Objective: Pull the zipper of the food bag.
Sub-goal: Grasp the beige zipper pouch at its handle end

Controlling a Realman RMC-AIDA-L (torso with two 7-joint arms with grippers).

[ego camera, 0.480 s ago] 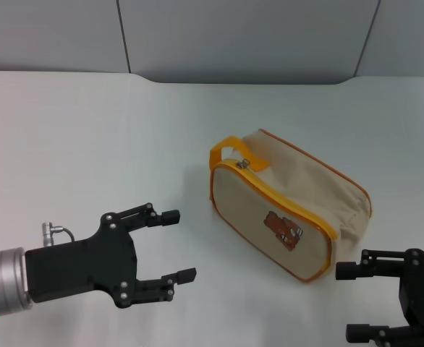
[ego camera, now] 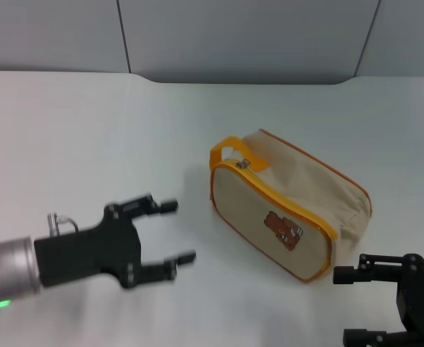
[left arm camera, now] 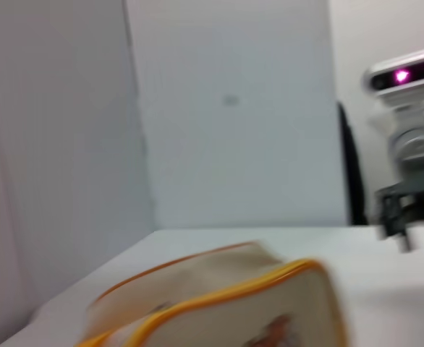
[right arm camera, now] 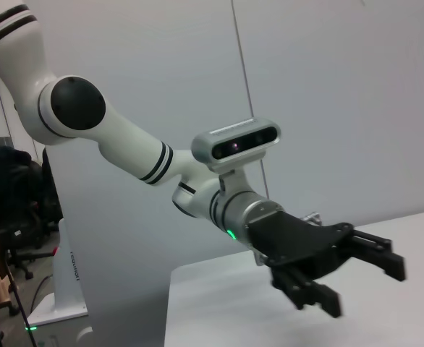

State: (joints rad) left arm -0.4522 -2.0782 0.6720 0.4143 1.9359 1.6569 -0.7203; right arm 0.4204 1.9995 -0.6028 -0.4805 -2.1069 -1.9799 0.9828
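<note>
Seen lying on its side near the middle of the white counter [ego camera: 89, 130]: a beige canvas box-shaped food bag [ego camera: 288, 206] edged in orange piping, its brown bear patch [ego camera: 283, 230] facing up and toward the robot. Perched at the bag's upper near corner, just beside the orange loop strap [ego camera: 226, 149]: the small silver metal zipper pull tab [ego camera: 244, 164], with orange zipper tape running along the rim. Touching the bag: nothing.

Hovering to the bag's left, apart from it: the black left end effector [ego camera: 172, 233], fingers spread wide and pointed at the bag's strap end, wrist level, silver forearm reaching in from the lower left edge. From the left wrist view, the bag [left arm camera: 219, 307] low and close ahead, the other arm far off beyond it.

Low at the right corner, near the bag's far end but clear of it: the black right end effector [ego camera: 349, 305], fingers likewise wide apart and aimed leftward. From the right wrist view, only the left end effector [right arm camera: 360, 278] and its white jointed arm, elbow raised high, forearm sloping down to the counter.
</note>
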